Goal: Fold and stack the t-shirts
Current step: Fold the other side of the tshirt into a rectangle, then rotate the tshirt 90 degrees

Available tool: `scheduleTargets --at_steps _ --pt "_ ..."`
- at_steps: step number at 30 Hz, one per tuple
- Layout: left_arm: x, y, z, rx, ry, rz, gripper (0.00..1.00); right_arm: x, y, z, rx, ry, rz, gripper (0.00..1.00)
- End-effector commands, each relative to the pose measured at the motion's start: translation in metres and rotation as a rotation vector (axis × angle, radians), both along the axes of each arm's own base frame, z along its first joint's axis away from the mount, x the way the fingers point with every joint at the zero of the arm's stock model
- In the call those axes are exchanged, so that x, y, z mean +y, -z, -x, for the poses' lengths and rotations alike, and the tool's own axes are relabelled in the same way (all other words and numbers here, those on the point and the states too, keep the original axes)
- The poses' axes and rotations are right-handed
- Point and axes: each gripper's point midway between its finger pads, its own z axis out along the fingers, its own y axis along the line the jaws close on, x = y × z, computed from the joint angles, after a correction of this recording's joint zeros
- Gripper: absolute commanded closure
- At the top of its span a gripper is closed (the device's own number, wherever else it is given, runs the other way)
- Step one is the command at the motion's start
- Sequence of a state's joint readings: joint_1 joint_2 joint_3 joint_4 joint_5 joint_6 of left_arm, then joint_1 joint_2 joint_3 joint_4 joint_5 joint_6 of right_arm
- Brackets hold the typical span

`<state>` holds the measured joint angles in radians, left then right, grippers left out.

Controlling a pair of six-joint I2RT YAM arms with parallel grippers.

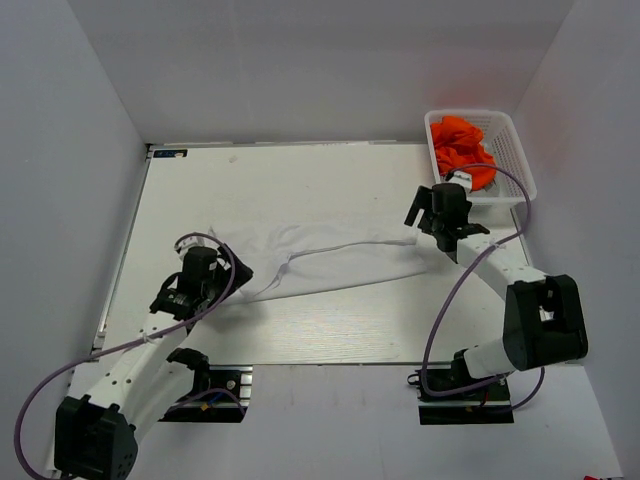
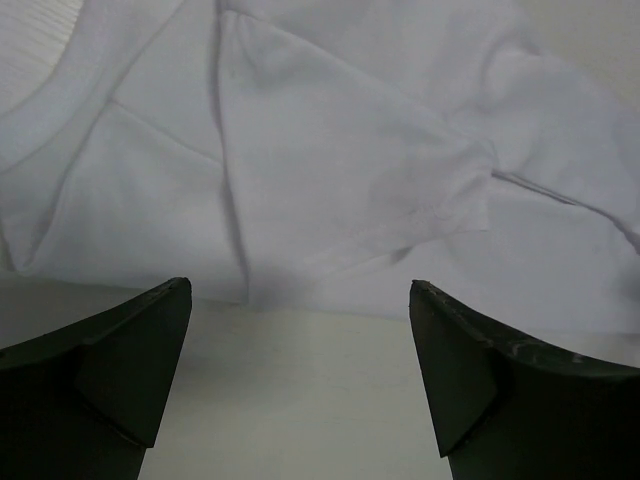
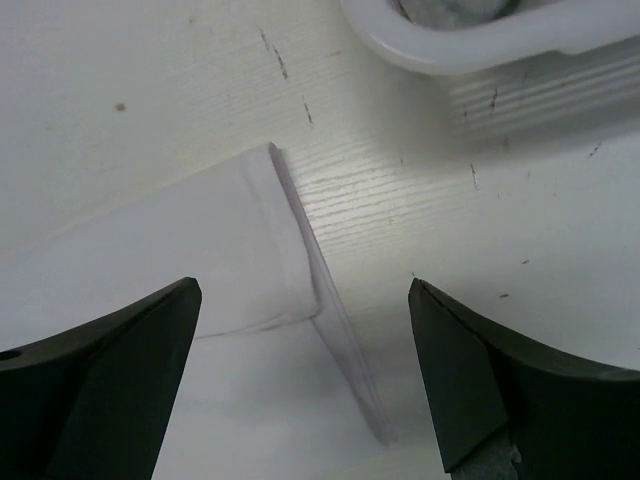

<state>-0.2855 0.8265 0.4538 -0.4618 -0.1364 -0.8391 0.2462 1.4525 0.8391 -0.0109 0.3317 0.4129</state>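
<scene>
A white t-shirt (image 1: 320, 258) lies stretched in a long band across the middle of the table. My left gripper (image 1: 212, 268) is open at its left end; the left wrist view shows the neckline and a sleeve (image 2: 330, 170) just beyond the open fingers (image 2: 130, 360), with bare table between them. My right gripper (image 1: 430, 222) is open over the shirt's right end; the right wrist view shows the hem corner (image 3: 300, 290) between the fingers (image 3: 470, 370). Orange t-shirts (image 1: 462, 150) are bunched in the basket.
A white plastic lattice basket (image 1: 510, 150) stands at the back right, just behind my right gripper; its rim shows in the right wrist view (image 3: 480, 40). White walls enclose the table on the left, back and right.
</scene>
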Motion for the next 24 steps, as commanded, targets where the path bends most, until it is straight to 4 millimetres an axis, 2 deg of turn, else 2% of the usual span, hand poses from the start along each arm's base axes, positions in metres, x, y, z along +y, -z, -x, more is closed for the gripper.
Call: scheduleTargets --at_steps 1,2,3,4,5,6,7,8,9,10,11,12,13,14,15,17,18,20,21,22,23,24 --pt "-0.023 -0.032 -0.011 -0.094 0.078 0.103 0.0 0.018 -0.025 -0.007 -0.065 -0.076 -0.055 0.1" --pt "-0.026 -0.038 -0.02 -0.12 0.087 0.1 0.0 0.026 -0.031 -0.012 -0.076 -0.103 -0.079 0.1" --pt "-0.03 -0.046 -0.028 -0.152 0.112 0.098 0.0 0.047 -0.027 -0.009 -0.053 -0.212 -0.123 0.1" --pt "-0.034 -0.056 -0.041 -0.199 0.113 0.109 0.0 0.057 -0.018 -0.014 -0.043 -0.248 -0.139 0.1" --pt "-0.033 -0.056 -0.05 -0.211 0.111 0.088 0.0 0.067 -0.023 -0.018 -0.054 -0.276 -0.156 0.1" --pt "-0.033 -0.04 -0.058 -0.164 0.11 0.06 0.0 0.081 -0.011 -0.018 -0.024 -0.325 -0.174 0.1" --pt "-0.034 -0.042 -0.069 -0.166 0.1 0.052 0.0 0.092 -0.014 -0.021 -0.026 -0.359 -0.2 0.1" --pt "-0.031 -0.038 -0.078 -0.151 0.078 0.029 0.0 0.103 -0.007 -0.023 -0.002 -0.389 -0.214 0.1" --pt "-0.032 -0.029 -0.081 -0.105 0.085 0.009 0.0 0.108 -0.002 -0.023 0.013 -0.395 -0.217 0.1" --pt "-0.034 -0.019 -0.096 -0.045 0.083 0.0 0.0 0.112 0.014 -0.025 0.058 -0.388 -0.228 0.1" --pt "-0.031 -0.009 -0.097 0.006 0.068 -0.029 0.0 0.117 0.017 -0.025 0.068 -0.399 -0.232 0.1" --pt "-0.03 -0.003 -0.104 0.025 0.056 -0.046 0.0 0.12 0.016 -0.029 0.066 -0.402 -0.232 0.1" --pt "-0.032 -0.003 -0.113 0.036 0.056 -0.049 0.0 0.121 0.03 -0.027 0.104 -0.392 -0.238 0.1" --pt "-0.029 0.017 -0.116 0.093 0.048 -0.063 0.0 0.124 0.031 -0.026 0.109 -0.397 -0.245 0.1" --pt "-0.031 0.018 -0.123 0.098 0.048 -0.065 0.0 0.124 0.038 -0.021 0.124 -0.398 -0.243 0.1" --pt "-0.03 0.033 -0.125 0.151 0.034 -0.082 0.0 0.123 0.041 -0.014 0.142 -0.375 -0.261 0.1" --pt "-0.027 0.047 -0.132 0.18 0.018 -0.111 0.0 0.124 0.047 0.002 0.165 -0.384 -0.264 0.1" --pt "-0.025 0.064 -0.133 0.245 0.014 -0.136 0.0 0.122 0.059 0.022 0.203 -0.396 -0.256 0.1" --pt "-0.026 0.059 -0.151 0.225 -0.002 -0.152 0.0 0.119 0.07 0.038 0.24 -0.401 -0.247 0.1" --pt "-0.025 0.079 -0.155 0.269 -0.006 -0.172 0.0 0.121 0.073 0.056 0.269 -0.42 -0.239 0.1" --pt "-0.025 0.085 -0.161 0.285 0.022 -0.197 0.0 0.123 0.067 0.064 0.263 -0.442 -0.237 0.1" --pt "-0.029 0.075 -0.186 0.251 0.019 -0.207 0.0 0.128 0.073 0.083 0.298 -0.477 -0.245 0.1"
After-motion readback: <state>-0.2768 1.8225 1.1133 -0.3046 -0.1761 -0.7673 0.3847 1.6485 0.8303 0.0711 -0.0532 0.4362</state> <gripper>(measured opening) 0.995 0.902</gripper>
